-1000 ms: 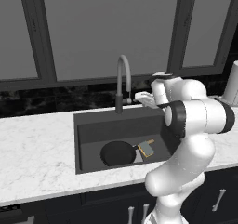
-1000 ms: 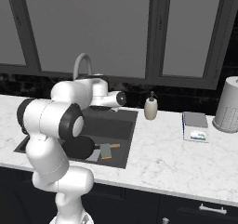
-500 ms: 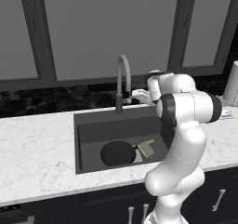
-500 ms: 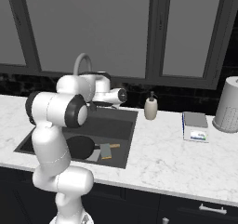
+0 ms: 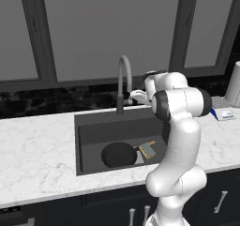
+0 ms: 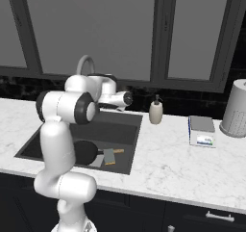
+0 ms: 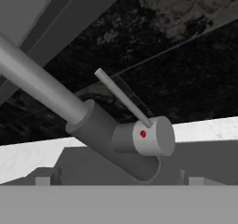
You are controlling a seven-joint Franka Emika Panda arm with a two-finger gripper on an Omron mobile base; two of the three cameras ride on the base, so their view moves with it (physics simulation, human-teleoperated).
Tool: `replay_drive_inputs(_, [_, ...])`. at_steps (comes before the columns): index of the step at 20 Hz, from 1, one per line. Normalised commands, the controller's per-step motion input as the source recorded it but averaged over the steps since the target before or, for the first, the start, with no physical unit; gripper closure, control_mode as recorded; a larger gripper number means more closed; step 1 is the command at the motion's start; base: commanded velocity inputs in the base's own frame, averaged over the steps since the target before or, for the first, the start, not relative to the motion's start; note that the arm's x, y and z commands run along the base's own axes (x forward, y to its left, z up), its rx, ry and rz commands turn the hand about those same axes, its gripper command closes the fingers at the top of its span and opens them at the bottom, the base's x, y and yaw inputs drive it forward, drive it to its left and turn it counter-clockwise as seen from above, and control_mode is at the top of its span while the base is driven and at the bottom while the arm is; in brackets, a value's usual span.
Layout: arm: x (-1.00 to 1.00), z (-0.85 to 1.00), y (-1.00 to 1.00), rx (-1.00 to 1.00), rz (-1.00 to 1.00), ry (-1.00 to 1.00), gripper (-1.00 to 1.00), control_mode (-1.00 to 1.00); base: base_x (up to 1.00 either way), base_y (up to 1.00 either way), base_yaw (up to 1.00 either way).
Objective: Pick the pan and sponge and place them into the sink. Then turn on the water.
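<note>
Left base view puts the pan (image 5: 118, 154) and sponge (image 5: 147, 149) down in the sink (image 5: 89, 126), so I count both placements done. My gripper (image 5: 136, 96), jaws spread and empty, hangs just beside the faucet (image 5: 123, 82). Its lever (image 7: 122, 95) looks untouched; turning on water remains.

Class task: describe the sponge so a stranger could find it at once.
Find the dark sink set in the white counter. On its floor, right of the round black pan, lies the sponge: a small block, grey-green over yellow, the basin's only rectangular coloured thing.
</note>
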Motion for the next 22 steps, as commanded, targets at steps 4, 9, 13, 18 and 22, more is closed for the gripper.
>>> replay_drive_inputs(4, [0.34,-0.17,0.0,0.01,0.0,0.0,-1.0,-1.0,0.0,0.0,0.0])
replay_drive_inputs(9, [0.33,-0.22,0.01,0.0,0.0,0.0,-1.0,-1.0,0.0,0.0,0.0])
replay_drive_inputs(13, [0.29,-0.18,0.03,0.0,0.0,0.0,-1.0,-1.0,0.0,0.0,0.0])
replay_drive_inputs(18, [0.28,-0.07,0.0,0.0,0.0,0.0,-1.0,-1.0,0.0,0.0,0.0])
replay_drive_inputs(22, [0.17,-0.06,0.0,0.0,0.0,0.0,1.0,-1.0,0.0,0.0,0.0])
